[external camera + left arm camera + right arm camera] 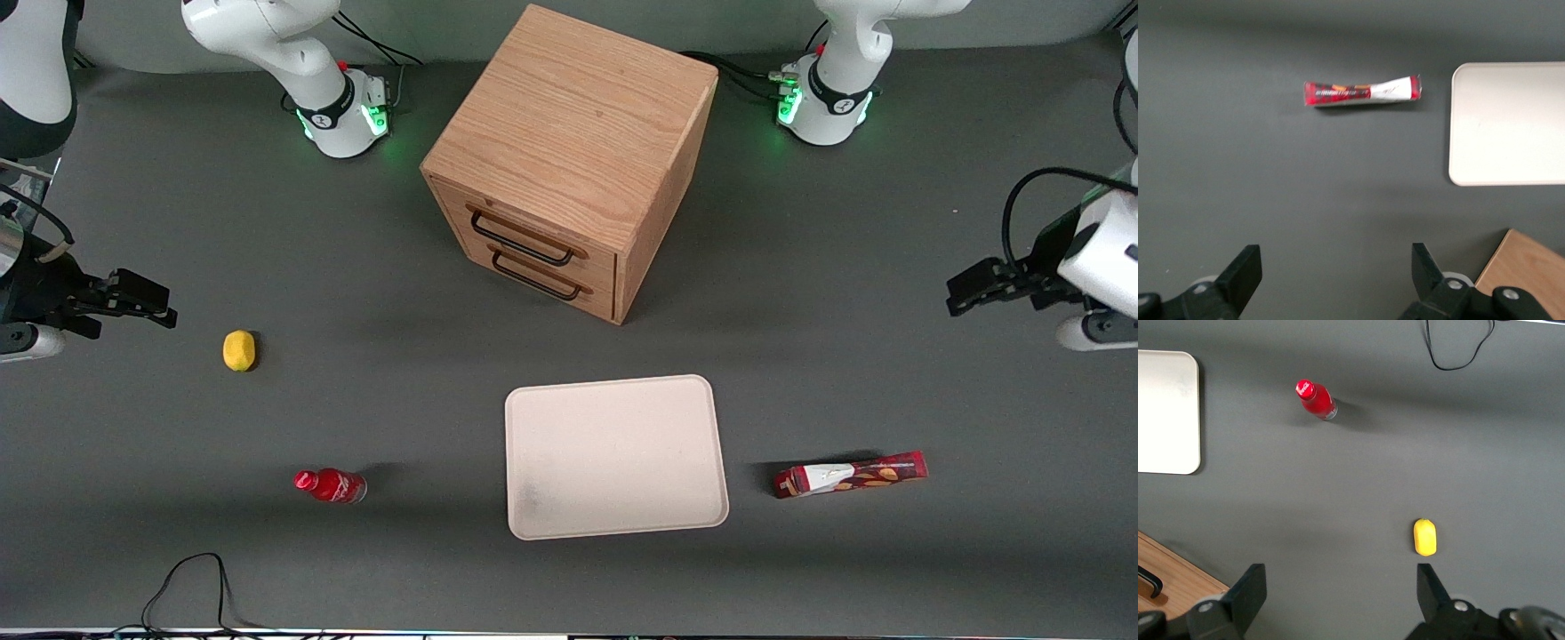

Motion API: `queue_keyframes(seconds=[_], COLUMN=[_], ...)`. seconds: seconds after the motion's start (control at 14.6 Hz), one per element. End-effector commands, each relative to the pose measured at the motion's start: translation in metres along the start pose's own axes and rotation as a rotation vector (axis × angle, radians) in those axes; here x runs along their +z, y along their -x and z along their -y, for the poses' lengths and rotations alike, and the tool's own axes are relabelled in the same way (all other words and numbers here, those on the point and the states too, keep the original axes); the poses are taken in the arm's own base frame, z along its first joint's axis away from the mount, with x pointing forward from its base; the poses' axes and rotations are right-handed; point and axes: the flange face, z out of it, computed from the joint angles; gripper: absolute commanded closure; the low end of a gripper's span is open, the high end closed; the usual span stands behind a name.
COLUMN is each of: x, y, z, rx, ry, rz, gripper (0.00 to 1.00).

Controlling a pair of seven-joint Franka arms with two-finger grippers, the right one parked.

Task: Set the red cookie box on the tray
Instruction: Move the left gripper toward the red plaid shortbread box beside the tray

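So far the left arm's gripper (1335, 277) hung open, well above the long red cookie box (850, 475) (beside the cream-white rectangular tray (613, 457)); reaching down came next.

Robotics lab: bench-mounted arms (827, 89), cables (191, 587).

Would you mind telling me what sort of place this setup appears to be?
Probably a robotics lab bench: a grey-matted table carries staged props, a slim red cookie box beside a cream rectangular tray and an oak drawer cabinet. The left arm's open end effector hovers above the table.
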Motion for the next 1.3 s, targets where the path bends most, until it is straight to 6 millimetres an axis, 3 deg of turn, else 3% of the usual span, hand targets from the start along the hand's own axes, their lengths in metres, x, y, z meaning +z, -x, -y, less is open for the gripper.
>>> queue_keyframes(seconds=[0.0, 0.27, 0.55, 1.23], x=[-0.001, 0.015, 0.02, 0.021], y=[-0.034, -0.068, -0.07, -0.067], z=[-0.016, -0.021, -0.024, -0.036], rx=[-0.012, -0.014, -0.087, -1.174], ry=[0.006, 0.01, 0.005, 0.035], rz=[-0.025, -0.049, -0.043, -0.027], gripper=[0.0, 0.0, 0.0, 0.0])
